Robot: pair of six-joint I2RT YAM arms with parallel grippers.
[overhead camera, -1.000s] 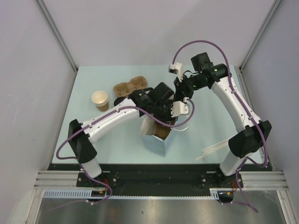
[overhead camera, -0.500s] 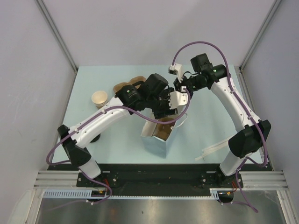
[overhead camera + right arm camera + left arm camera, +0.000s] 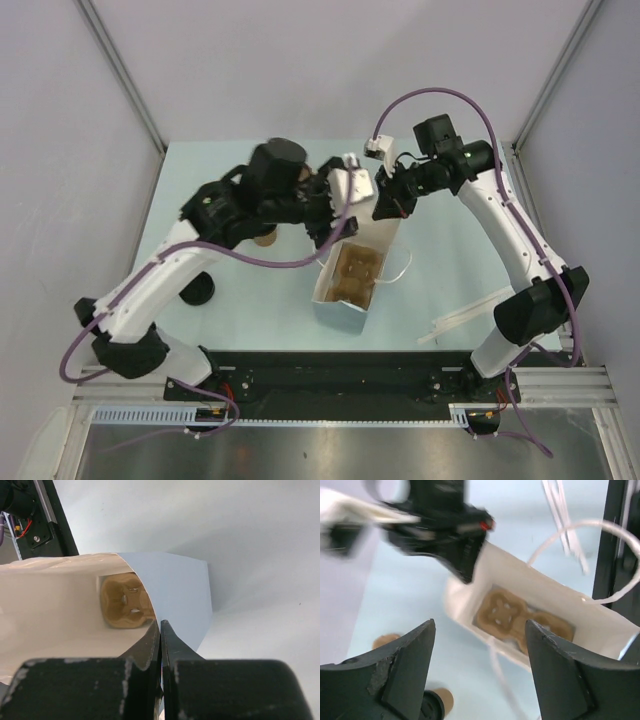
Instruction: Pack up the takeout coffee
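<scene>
Left gripper (image 3: 480, 630) is wide open. Its two dark fingers (image 3: 405, 670) are far apart and nothing is between them. It hangs in the air over the paper bag (image 3: 338, 312) and looks down into it. It does not touch the bag.

The right gripper (image 3: 161, 630) is closed tight. It pinches the top edge of the bag at the far end, with one finger inside and one outside. The mouth of the bag is open.

The bag stands up on the pale table (image 3: 200, 170), near the middle. A brown cup carrier (image 3: 355, 272) lies flat at the bottom of the bag.

The takeout coffee (image 3: 440, 702) is outside the bag. It is a small brown cup with a black lid, and it sits on the table to the left of the bag, apart from it. From the top camera only a bit of its brown side shows — the left arm covers the rest. No gripper touches it.

Further left on the table is a round black thing (image 3: 197, 288), too dark to tell what it is. Some thin white sticks (image 3: 465, 320) lie close to the foot of the right arm. The left wrist camera also shows a blurry tan shape (image 3: 385, 640) on the table past the coffee.
</scene>
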